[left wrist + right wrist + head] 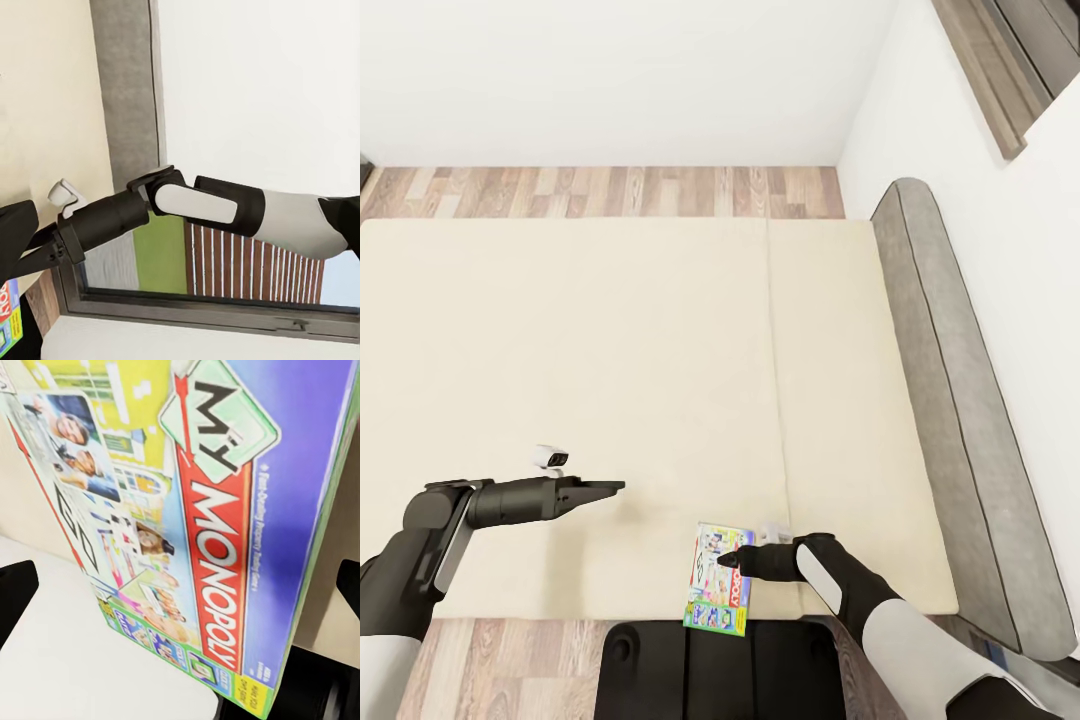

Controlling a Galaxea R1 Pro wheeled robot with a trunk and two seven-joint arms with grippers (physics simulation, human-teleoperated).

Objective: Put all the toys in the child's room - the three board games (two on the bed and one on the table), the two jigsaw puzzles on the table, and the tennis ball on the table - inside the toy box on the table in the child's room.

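Observation:
A green-white board game (719,579) with a red Monopoly banner lies flat at the near edge of the beige bed (610,350), one end jutting just past the mattress edge. My right gripper (728,560) hovers over its top end. In the right wrist view the board game (217,547) sits between the two dark fingertips (15,592) of the open right gripper (180,585), which stand wide apart and clear of its sides. My left gripper (615,487) hangs open over bare mattress to the left, holding nothing. The left wrist view catches a corner of the game (7,322).
The grey headboard (950,400) runs along the right wall under a dark-framed window (1010,60). Wood-plank floor (610,190) shows beyond the bed's far side. My dark base (720,670) stands against the near edge of the bed. A seam (775,380) splits the mattress cover.

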